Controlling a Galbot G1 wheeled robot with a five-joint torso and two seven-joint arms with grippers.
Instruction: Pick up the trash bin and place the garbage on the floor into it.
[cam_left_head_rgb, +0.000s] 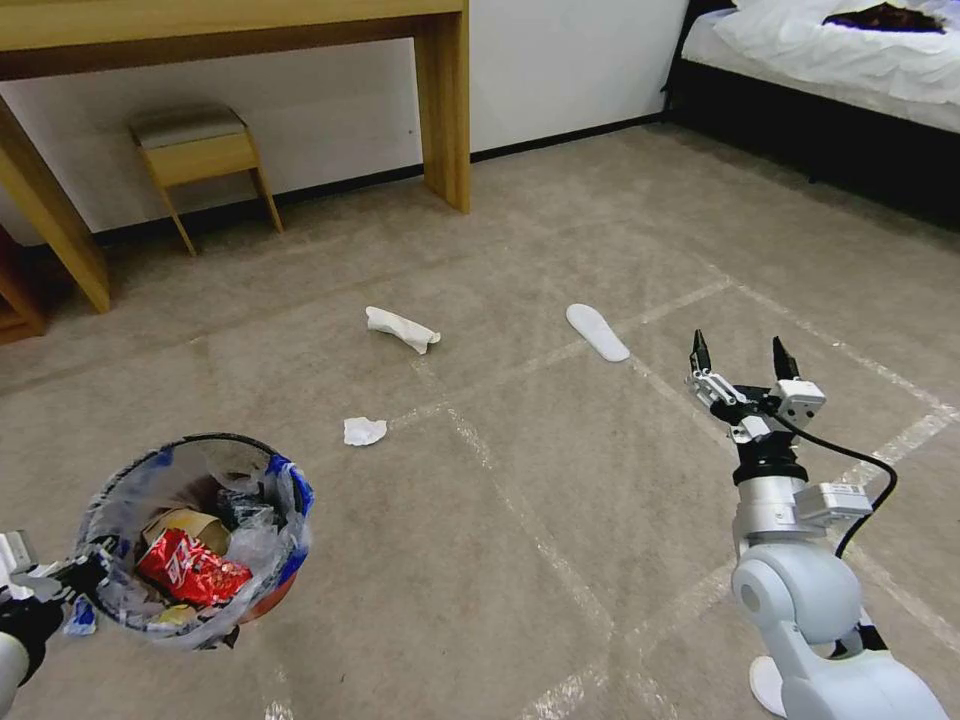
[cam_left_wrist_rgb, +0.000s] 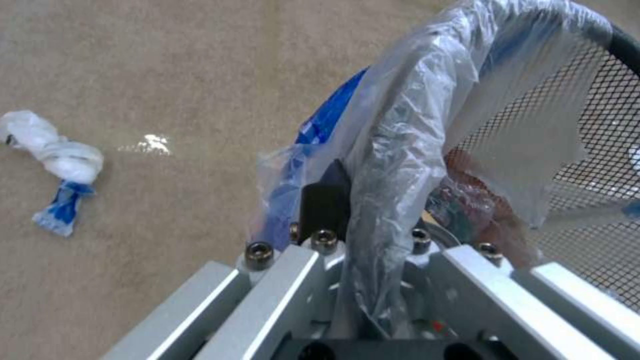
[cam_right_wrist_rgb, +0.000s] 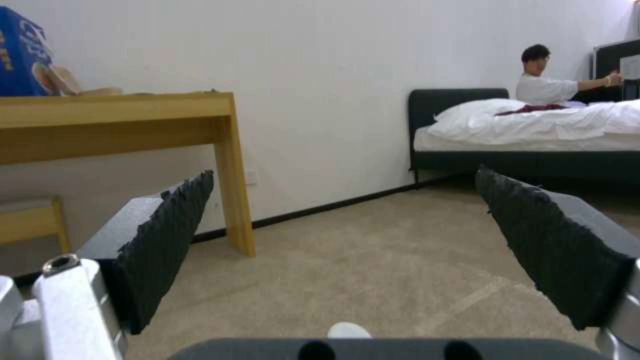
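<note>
At the robot's near left, the left gripper (cam_left_head_rgb: 60, 580) is clamped on the bag-lined rim of the trash bin (cam_left_head_rgb: 190, 540), holding it above the carpet (cam_left_head_rgb: 560, 480) with a red wrapper (cam_left_head_rgb: 190, 570) inside. The right gripper (cam_left_head_rgb: 742, 360) hangs with its fingers spread, holding nothing. Farther off lie a crumpled tissue (cam_left_head_rgb: 364, 431), a second tissue (cam_left_head_rgb: 400, 329) and a white slipper (cam_left_head_rgb: 597, 331).

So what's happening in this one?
A cleanup run on a carpeted floor. The left gripper is shut on the rim of the trash bin, which already holds a red wrapper and other litter. The right gripper is raised, open and empty. Two crumpled tissues and a white slipper lie ahead on the floor.
</note>
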